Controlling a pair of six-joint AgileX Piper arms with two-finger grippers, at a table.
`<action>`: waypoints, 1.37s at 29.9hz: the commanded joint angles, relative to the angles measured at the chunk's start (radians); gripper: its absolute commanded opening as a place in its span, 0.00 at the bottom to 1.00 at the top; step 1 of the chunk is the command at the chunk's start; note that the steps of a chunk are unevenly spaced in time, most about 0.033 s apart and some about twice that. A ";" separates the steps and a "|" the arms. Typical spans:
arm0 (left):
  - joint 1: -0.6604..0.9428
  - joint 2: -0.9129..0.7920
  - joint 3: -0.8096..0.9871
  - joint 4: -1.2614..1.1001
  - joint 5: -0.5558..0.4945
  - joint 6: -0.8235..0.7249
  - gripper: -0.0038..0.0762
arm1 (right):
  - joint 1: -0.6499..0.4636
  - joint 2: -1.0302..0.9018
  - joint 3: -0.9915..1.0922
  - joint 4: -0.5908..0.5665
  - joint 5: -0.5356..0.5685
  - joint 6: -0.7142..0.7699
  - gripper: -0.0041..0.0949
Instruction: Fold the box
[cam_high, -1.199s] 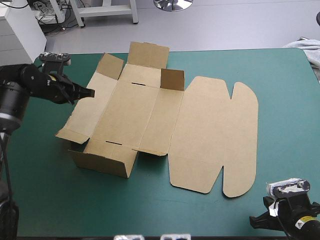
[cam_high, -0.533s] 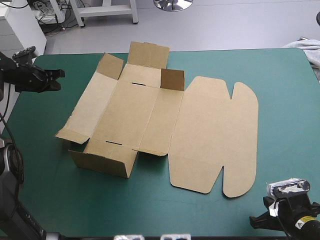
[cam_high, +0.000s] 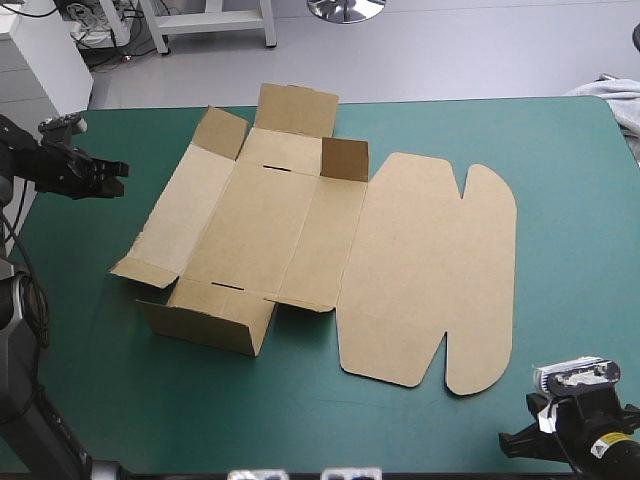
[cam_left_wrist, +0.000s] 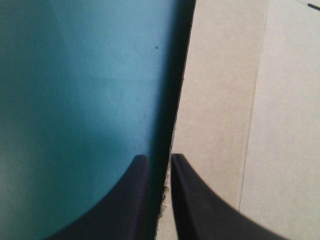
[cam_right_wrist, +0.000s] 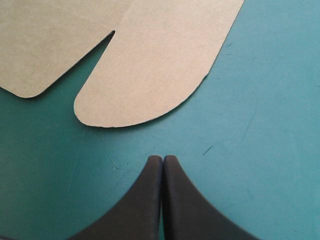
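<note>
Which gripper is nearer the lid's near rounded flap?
Right. The right gripper sits just short of the flap; the left gripper is beyond the opposite side of the box.

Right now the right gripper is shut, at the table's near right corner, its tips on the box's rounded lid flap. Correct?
Not quite. The right gripper is shut at the table's near right corner, but its tips are not on the box's rounded lid flap: they are over bare teal-green cover, the flap ahead and apart. The right wrist view shows it.
</note>
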 joint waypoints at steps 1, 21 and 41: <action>-0.003 -0.030 -0.034 -0.055 0.055 -0.015 0.47 | 0.003 0.010 -0.020 0.008 -0.043 -0.002 0.02; -0.006 -0.019 0.185 -0.093 0.055 0.088 0.63 | 0.003 0.010 -0.020 0.006 -0.049 -0.002 0.02; -0.165 0.030 0.195 -0.184 0.059 0.146 0.62 | 0.003 0.010 -0.020 0.006 -0.049 -0.002 0.02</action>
